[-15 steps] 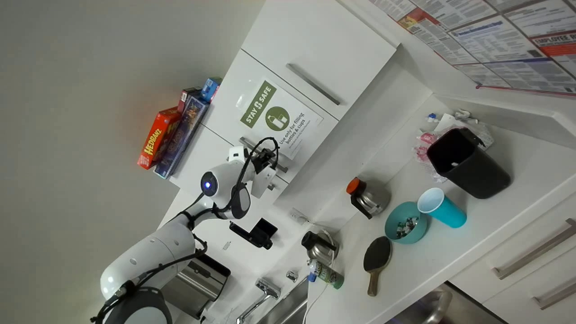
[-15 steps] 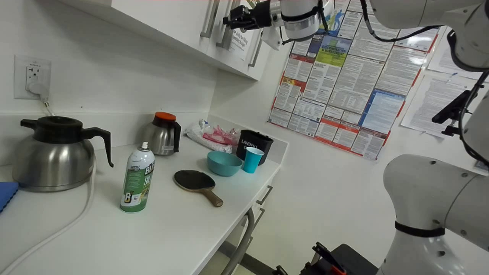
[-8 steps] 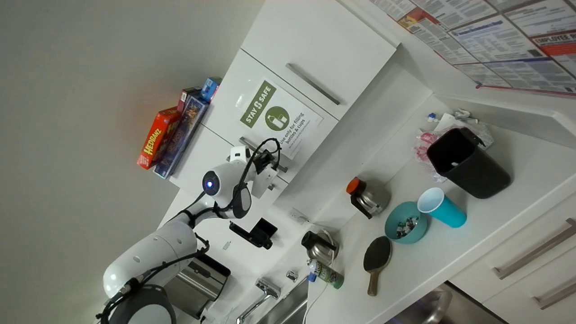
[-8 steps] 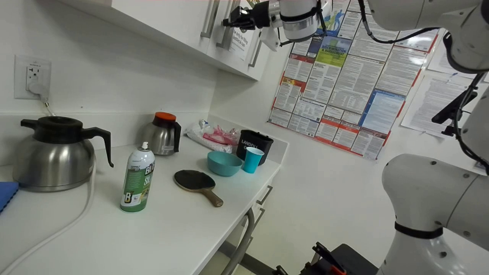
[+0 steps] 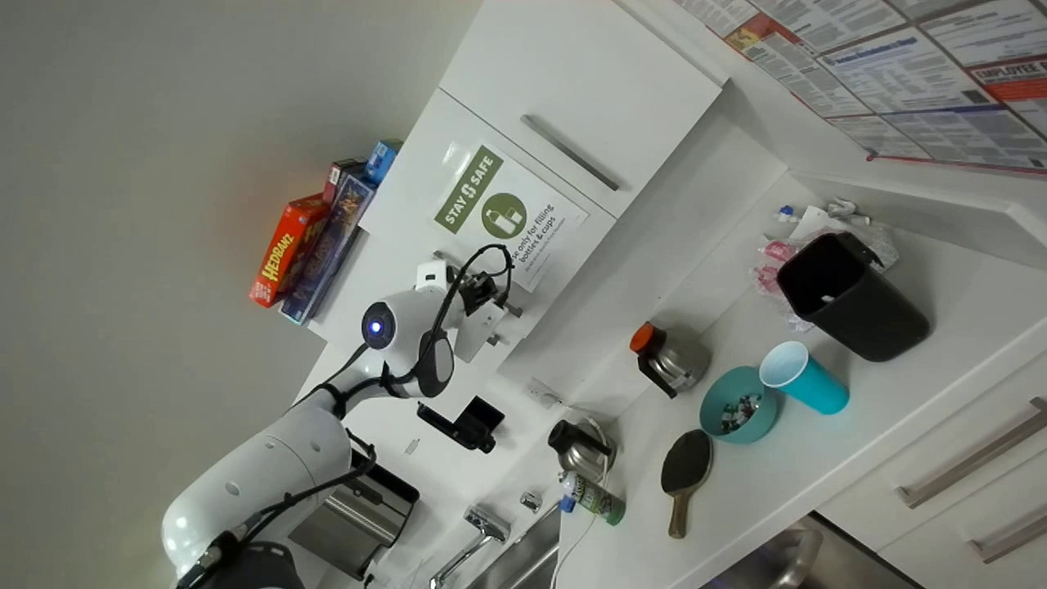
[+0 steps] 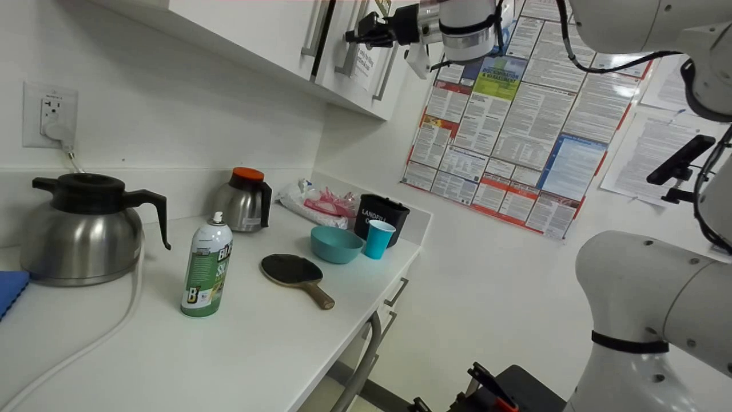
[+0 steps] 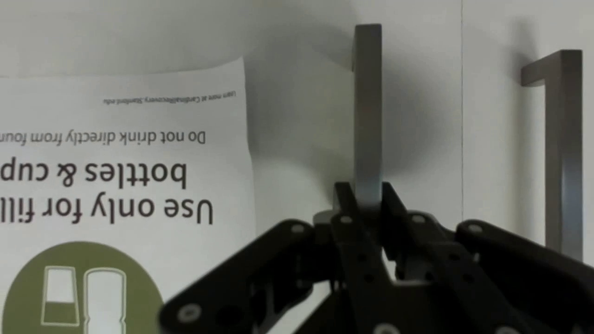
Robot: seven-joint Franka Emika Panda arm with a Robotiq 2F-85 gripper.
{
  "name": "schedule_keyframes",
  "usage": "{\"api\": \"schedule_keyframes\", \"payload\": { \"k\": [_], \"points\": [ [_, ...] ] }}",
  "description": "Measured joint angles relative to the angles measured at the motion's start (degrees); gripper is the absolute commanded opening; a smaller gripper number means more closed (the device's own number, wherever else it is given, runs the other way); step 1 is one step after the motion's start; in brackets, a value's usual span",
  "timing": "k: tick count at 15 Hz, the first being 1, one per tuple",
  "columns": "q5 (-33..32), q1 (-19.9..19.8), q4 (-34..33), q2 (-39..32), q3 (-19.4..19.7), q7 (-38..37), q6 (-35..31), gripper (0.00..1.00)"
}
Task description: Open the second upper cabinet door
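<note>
The second upper cabinet door is white, with a green-and-white strip label and a sheet with a round green symbol. It stands slightly ajar: in an exterior view a narrow dark gap shows along the edge of the door beside its neighbour. My gripper has its fingers closed on both sides of the silver bar handle, near the middle of the bar. In both exterior views the gripper is at the handle and covers part of it. The cabinet's inside is hidden.
A neighbouring door's handle stands close to the right of my fingers. A plain white door adjoins on the other side. Board games lie on top of the cabinet. Jugs, a spray can, a paddle and a bowl stand below.
The door has swung slightly out from the cabinet, and a dark gap has appeared at its edge. My gripper and the handle have moved away from the cabinet together.
</note>
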State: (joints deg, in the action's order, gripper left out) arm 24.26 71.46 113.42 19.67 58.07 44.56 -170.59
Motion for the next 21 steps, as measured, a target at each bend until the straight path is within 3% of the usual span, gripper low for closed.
{"api": "schedule_keyframes", "payload": {
  "k": [5, 9, 14, 18, 19, 20, 21],
  "points": [
    [-5.3, -7.8, 3.0, 8.7, -4.6, 1.8, 10.0, 0.04],
    [-5.0, -11.1, 4.1, 16.1, -4.3, 9.4, 19.4, 0.04],
    [-2.1, -11.6, 3.2, 22.9, -0.4, 19.2, 27.7, 0.04],
    [1.0, -10.7, 2.3, 24.7, 1.9, 23.7, 30.4, 0.05],
    [1.5, -10.7, 2.3, 24.9, 2.1, 24.2, 30.6, 0.10],
    [1.9, -10.7, 2.3, 24.9, 2.1, 24.4, 30.6, 0.41],
    [2.0, -10.7, 2.3, 24.9, 2.2, 24.5, 30.6, 0.41]
  ]
}}
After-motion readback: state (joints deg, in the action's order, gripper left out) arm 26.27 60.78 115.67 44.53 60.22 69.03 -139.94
